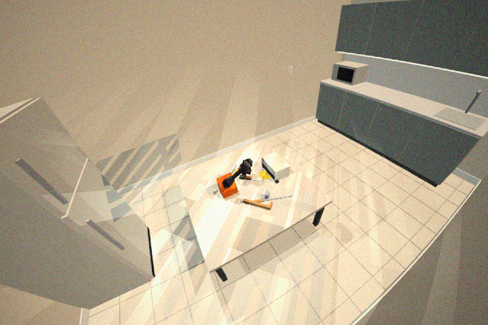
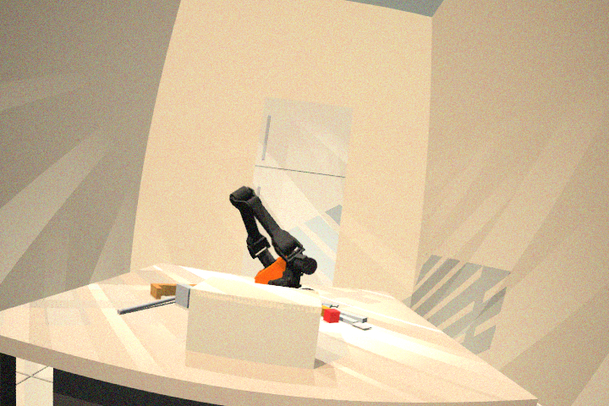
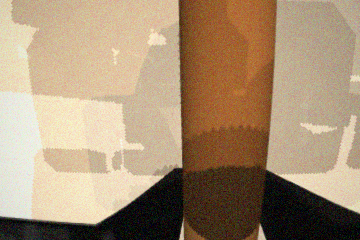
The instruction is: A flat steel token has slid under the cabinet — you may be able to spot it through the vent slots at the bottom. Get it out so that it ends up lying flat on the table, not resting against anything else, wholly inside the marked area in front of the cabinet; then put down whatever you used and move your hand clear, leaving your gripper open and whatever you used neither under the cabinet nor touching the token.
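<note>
One white cabinet (image 1: 278,165) (image 2: 252,330) stands on the desk (image 1: 229,245) (image 2: 137,347); whether the steel token lies beneath it, I cannot tell. In the top view, the yellow patch (image 1: 264,175) sits near the cabinet at eight o'clock, and farther out toward nine the tool (image 1: 245,177) (image 2: 291,284) (image 3: 218,177) is clamped on an orange-brown handle (image 1: 249,178) (image 3: 228,80).
</note>
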Tool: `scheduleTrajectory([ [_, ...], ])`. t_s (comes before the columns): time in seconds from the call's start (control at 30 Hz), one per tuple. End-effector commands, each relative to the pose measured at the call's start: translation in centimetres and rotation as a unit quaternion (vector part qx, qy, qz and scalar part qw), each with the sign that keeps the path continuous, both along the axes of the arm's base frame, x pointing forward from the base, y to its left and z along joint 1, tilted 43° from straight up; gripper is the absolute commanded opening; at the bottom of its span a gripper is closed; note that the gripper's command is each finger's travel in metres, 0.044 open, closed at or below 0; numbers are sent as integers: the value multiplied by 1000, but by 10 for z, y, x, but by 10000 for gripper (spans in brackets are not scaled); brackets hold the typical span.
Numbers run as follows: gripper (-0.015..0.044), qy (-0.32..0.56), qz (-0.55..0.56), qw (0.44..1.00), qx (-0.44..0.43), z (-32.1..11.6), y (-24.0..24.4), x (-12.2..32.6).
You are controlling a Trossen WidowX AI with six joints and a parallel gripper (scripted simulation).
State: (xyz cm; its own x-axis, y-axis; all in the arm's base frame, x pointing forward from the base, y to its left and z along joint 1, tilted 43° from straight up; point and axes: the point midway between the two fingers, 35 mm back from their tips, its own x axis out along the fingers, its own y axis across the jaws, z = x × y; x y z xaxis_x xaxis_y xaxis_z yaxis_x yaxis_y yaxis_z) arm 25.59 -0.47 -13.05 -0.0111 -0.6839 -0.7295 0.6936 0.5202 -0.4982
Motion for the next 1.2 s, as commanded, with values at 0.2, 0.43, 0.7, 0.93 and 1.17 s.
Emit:
scheduleTrajectory([
  [0.2,0,-2,2,1000,2,-8,11,2],
  [0.43,0,-2,2,1000,2,-14,17,2],
  [0.7,0,-2,2,1000,3,-20,25,2],
  [0.93,0,-2,2,1000,3,-26,31,3],
  [1.17,0,-2,2,1000,3,-31,37,3],
])
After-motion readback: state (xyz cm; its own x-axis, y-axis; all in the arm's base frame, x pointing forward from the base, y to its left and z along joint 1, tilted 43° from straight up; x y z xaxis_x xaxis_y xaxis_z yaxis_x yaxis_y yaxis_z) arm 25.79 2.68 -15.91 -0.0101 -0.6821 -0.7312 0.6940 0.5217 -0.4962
